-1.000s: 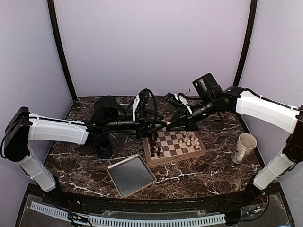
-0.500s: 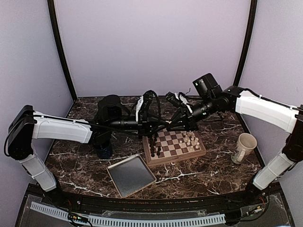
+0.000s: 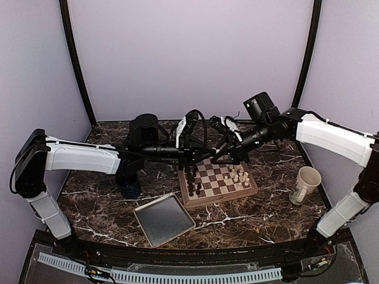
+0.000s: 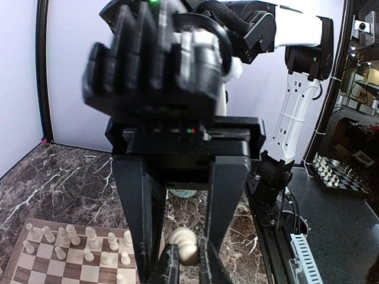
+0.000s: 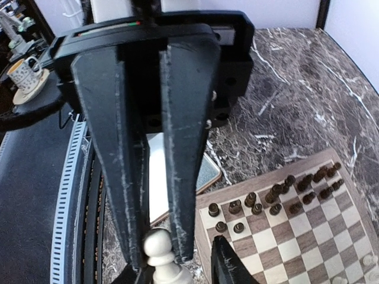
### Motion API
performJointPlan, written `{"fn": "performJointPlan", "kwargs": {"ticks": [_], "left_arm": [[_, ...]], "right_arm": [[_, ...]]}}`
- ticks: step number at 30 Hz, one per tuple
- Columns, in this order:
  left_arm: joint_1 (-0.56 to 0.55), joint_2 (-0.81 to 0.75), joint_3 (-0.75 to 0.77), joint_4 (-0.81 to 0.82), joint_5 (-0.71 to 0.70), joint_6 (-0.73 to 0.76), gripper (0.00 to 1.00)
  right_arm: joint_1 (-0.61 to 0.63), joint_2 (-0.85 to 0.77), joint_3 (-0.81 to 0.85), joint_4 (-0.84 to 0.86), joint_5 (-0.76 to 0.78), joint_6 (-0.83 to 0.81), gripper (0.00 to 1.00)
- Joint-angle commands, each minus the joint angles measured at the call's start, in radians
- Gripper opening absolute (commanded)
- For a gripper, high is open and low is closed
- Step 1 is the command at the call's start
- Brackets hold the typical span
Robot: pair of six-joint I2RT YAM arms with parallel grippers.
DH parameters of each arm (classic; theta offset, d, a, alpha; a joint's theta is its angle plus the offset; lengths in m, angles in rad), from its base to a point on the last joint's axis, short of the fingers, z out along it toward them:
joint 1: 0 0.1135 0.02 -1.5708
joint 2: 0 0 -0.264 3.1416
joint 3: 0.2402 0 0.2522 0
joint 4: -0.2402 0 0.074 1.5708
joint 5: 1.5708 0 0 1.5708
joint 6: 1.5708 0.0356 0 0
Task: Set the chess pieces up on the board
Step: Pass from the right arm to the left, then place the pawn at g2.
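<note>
The two grippers meet tip to tip in the air over the far edge of the board (image 3: 218, 180). My left gripper (image 4: 188, 263) is shut on the round head of a cream-white pawn (image 4: 186, 251). In the right wrist view the same pawn (image 5: 157, 248) sits between the left gripper's long black fingers (image 5: 180, 148). My right gripper (image 5: 180, 272) stands open around the pawn's base, its right fingertip clear of the piece. Several white pieces (image 3: 240, 176) stand on the board's right side and dark pieces (image 3: 192, 180) on its left.
A grey metal tray (image 3: 164, 219) lies in front of the board's left corner. A cream cup (image 3: 306, 184) stands to the right of the board. A dark blue cup (image 3: 130, 188) sits left of the board under the left arm.
The left arm has reached right to meet the right gripper and its jaws have closed on the pawn. The right gripper's jaws have opened.
</note>
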Motion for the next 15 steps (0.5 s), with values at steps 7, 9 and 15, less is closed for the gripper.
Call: {"fn": "performJointPlan", "kwargs": {"ticks": [7, 9, 15], "left_arm": [[0.073, 0.169, 0.298, -0.357, -0.09, 0.1, 0.06], [0.08, 0.24, 0.399, -0.465, -0.12, 0.124, 0.06], [0.084, 0.463, 0.694, -0.684, -0.23, 0.189, 0.05]], "right_arm": [[-0.262, -0.12, -0.154, 0.017, 0.165, -0.084, 0.43], [-0.347, -0.133, -0.199, 0.027, 0.134, -0.074, 0.43], [-0.489, -0.214, -0.314, 0.127, 0.129, -0.023, 0.43]]}}
